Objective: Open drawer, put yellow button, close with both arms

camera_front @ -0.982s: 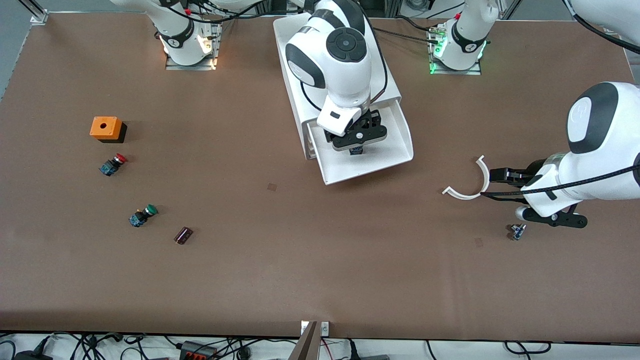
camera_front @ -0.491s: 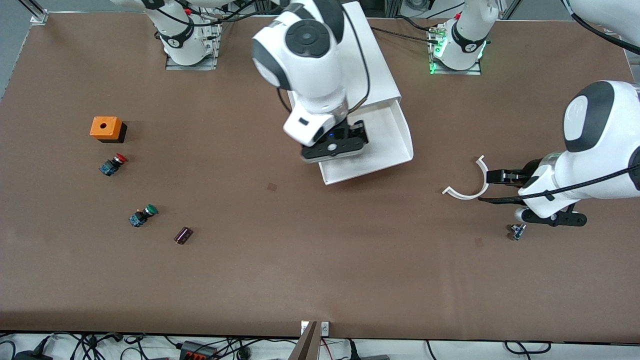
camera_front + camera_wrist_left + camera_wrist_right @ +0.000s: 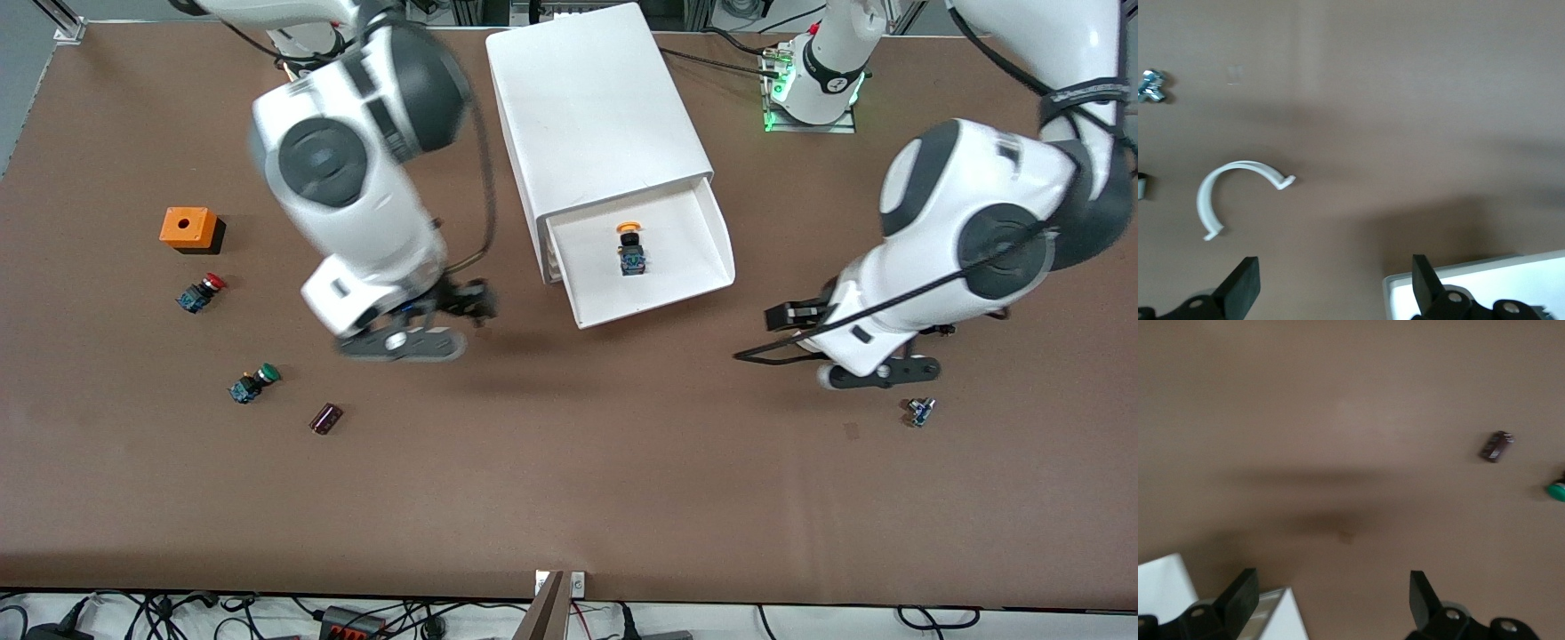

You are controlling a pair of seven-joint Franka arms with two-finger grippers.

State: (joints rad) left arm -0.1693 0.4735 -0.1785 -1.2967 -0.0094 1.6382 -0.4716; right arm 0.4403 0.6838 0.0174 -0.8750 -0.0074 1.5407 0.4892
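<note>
Yellow button (image 3: pixel 630 247) lies in top drawer (image 3: pixel 698 267), pulled out of white cabinet (image 3: pixel 596 107), cap toward cabinet. Right gripper (image 3: pixel 462 307) over bare table beside drawer, toward right arm's end; fingers (image 3: pixel 1238 593) wide apart, empty, arm held high. Left gripper (image 3: pixel 782 333) over table toward left arm's end, fingers (image 3: pixel 1241 287) spread, empty; white curved piece (image 3: pixel 1225 193) shows only in left wrist view.

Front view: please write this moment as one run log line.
drawer: open | yellow button: in drawer | right gripper: open, over table | left gripper: open, over table
</note>
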